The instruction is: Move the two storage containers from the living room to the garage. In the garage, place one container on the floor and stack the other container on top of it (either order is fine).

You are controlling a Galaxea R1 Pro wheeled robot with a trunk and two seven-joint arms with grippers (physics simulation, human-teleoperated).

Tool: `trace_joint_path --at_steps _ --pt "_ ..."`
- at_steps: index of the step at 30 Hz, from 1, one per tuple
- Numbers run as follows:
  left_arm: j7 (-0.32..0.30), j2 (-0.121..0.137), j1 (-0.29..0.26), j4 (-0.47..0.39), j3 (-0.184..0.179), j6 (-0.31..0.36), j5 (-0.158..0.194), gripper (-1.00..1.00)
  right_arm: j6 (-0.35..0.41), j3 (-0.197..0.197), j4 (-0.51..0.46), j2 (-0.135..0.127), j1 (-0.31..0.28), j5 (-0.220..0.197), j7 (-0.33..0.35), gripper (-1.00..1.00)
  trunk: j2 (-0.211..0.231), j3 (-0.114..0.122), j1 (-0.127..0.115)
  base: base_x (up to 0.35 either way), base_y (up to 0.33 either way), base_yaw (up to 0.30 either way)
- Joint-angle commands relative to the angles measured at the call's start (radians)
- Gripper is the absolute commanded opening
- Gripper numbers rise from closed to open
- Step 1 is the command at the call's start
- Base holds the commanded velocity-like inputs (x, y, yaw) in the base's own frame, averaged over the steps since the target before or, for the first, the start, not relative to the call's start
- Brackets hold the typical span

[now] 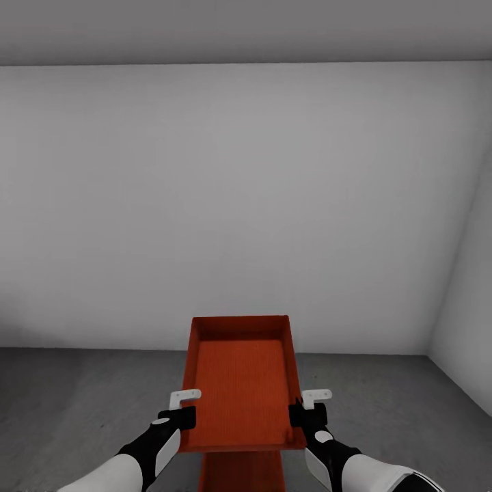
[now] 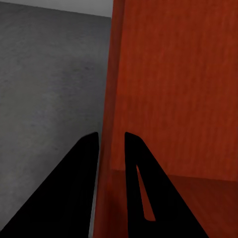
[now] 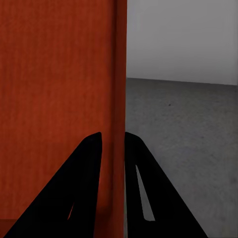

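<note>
I hold one red-orange storage container (image 1: 240, 383) level in front of me, above the grey concrete floor (image 1: 82, 396) of the garage. My left gripper (image 1: 180, 415) is shut on its left wall (image 2: 111, 99), one finger on each side. My right gripper (image 1: 305, 413) is shut on the right wall (image 3: 119, 99) in the same way. Directly beneath, a strip of the second storage container (image 1: 240, 473) shows on the floor. Whether the held container touches the lower one I cannot tell. In the wrist views the left gripper (image 2: 111, 144) and right gripper (image 3: 113, 144) straddle the thin walls.
A plain white wall (image 1: 246, 205) stands ahead, a short way beyond the containers. A second white wall (image 1: 471, 328) meets it at a corner on the right. Grey floor spreads to both sides of the containers.
</note>
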Motion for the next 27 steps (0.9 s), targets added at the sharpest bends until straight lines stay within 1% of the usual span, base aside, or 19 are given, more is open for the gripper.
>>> trace_joint_path --at_steps 1,27 --pt "0.011 0.004 0.0 -0.005 0.018 0.003 -0.01 -1.0 0.004 -0.067 -0.002 0.001 0.0 0.015 0.002 -1.0 -0.001 -0.002 0.0 0.0 0.0 0.0" --pt "0.011 0.002 0.0 -0.005 0.018 0.003 -0.01 -1.0 0.004 -0.067 -0.002 0.001 0.0 0.015 0.002 -1.0 -0.001 -0.043 0.0 0.0 0.0 0.0"
